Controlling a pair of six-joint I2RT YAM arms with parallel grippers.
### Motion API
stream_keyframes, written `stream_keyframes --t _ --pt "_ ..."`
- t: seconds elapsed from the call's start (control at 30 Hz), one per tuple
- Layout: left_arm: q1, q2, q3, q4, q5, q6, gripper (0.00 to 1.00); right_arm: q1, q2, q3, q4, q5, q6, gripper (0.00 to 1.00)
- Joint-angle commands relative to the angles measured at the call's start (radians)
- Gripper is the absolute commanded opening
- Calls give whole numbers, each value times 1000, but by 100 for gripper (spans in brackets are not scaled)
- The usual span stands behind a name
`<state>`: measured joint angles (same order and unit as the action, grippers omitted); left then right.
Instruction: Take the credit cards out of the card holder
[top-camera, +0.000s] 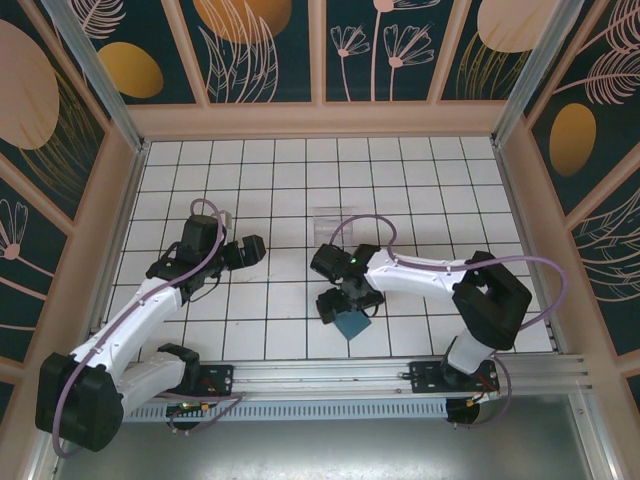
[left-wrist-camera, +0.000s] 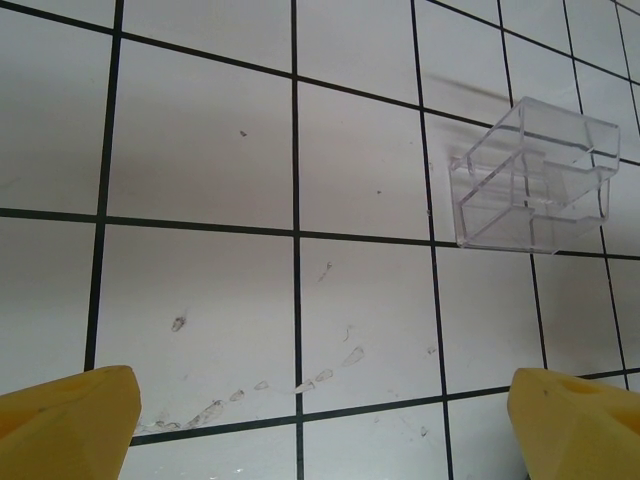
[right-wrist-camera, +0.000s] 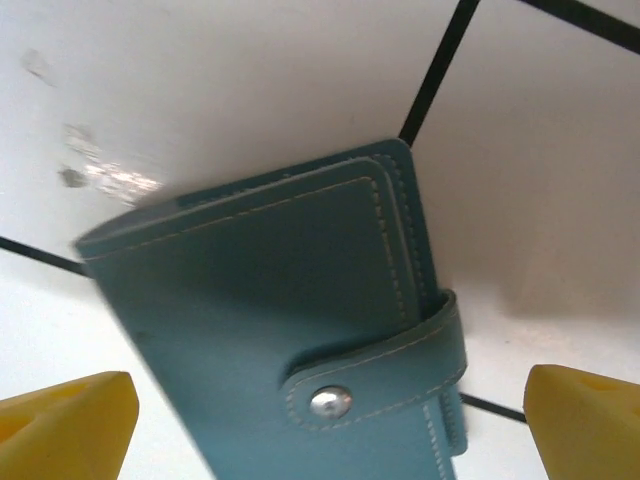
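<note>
- Finding: a robot test cell of the laboratory kind, not a home or shop.
- A left arm (top-camera: 130, 330) and a right arm (top-camera: 420, 275), both white, are bolted side by side to an aluminium rail (top-camera: 330, 372).
- The work surface (top-camera: 290, 180) is a white board ruled in a black grid.
- The enclosure has wood-framed wall panels (top-camera: 250, 45) printed with leaves and flowers, and metal corner posts (top-camera: 95, 70).
- Purple cables (top-camera: 530, 259) run exposed along the arms.

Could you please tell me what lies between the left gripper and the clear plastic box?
That stretch is bare: in the left wrist view, just white tiled table with faint smudges lies between the left gripper and the clear plastic box.
</note>
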<state>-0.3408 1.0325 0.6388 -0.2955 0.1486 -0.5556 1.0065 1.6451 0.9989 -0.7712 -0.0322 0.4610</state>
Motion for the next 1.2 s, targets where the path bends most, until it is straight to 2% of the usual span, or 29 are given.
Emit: stream_keyframes --t 0.0,0.27,0.47,0.7,0.97,1.17 --pt "-7 -14 -19 -3 -9 -20 95 -8 29 -27 23 -43 -88 99" --pt "-7 10 -11 22 6 -25 95 0 52 -27 81 -121 -98 98" --pt "-8 27 -8 36 3 -15 95 2 87 19 75 -77 -11 88" --pt "-7 52 -7 58 -18 -14 95 4 118 100 85 -31 195 78" --pt "-7 74 4 75 -28 -3 96 12 182 194 128 8 455 76" --pt "-7 100 6 82 -20 -7 96 4 272 298 97 28 547 77"
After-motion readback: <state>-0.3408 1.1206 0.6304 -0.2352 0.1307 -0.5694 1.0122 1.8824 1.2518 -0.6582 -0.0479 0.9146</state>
